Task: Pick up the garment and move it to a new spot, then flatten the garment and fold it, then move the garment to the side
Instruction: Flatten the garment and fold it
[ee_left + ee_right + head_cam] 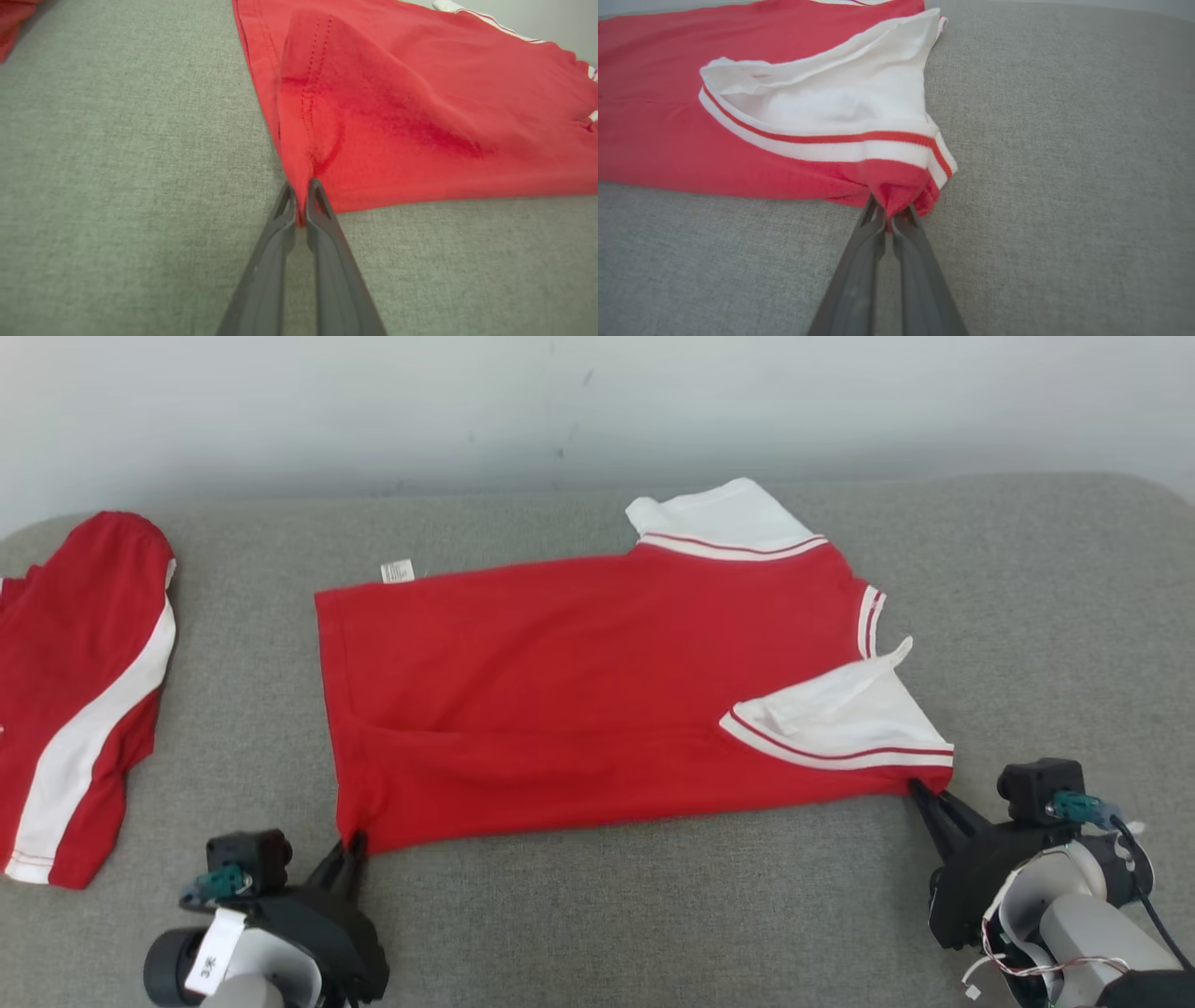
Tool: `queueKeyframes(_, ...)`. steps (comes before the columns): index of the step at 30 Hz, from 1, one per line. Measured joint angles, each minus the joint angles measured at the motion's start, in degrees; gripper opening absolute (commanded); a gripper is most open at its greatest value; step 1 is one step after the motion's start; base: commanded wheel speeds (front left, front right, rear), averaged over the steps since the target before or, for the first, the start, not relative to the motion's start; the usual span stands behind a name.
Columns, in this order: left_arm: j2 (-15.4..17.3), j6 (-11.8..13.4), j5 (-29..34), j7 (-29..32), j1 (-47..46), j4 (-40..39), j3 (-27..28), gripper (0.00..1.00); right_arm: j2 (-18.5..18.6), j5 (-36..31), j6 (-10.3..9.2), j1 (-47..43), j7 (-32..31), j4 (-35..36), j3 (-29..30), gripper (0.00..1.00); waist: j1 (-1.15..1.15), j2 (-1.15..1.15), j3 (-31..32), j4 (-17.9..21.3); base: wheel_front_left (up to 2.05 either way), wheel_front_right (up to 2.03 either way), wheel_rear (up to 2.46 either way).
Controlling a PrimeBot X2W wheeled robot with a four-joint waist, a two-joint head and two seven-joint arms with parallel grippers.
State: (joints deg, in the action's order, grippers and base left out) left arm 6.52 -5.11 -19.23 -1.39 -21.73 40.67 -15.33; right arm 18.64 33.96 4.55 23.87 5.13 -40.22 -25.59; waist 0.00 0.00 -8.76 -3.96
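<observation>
garment lies flat, red with white striped sleeves.

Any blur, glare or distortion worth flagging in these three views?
Head view: even soft light, sharp, no glare on the red-and-white knit shirt. Left wrist view: wide-angle stretch, left end effector slightly soft near the lens. Right wrist view: white sleeve nearly washed out.

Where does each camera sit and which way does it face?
Head: on the robot's head, looks down on the shirt on the cushion; left gripper and right gripper show.
Left wrist: looks along its fingers, shut on the hem.
Right wrist: looks along its fingers, shut by the sleeve.
All share the shirt.
</observation>
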Motion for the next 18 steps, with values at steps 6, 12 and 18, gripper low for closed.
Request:
queueKeyframes(6, 0.4, -0.3, -0.1, -0.6, 2.8, 0.9, 0.0, 0.0, 0.2, 1.3, 0.55, -3.0, 1.5, 0.1, 0.7, 0.0, 0.0, 0.0, 2.8, 0.5, 0.0, 0.0, 0.0)
queueKeyframes(12, 1.1, -0.4, -0.4, -0.7, 7.3, 1.4, 0.0, 0.0, 0.2, 2.5, 1.52, -8.6, 2.4, 1.6, 0.2, 0.0, -0.01, 0.0, 6.4, 1.1, 0.0, 0.0, 0.0)
queueKeyframes(18, 1.1, -0.4, -0.5, -0.3, 11.9, 0.9, -0.7, 0.0, 0.7, 4.6, 1.59, -16.5, 1.8, 4.8, -0.3, 0.0, -0.01, -0.01, 10.2, 1.3, 0.0, 0.0, 0.0)
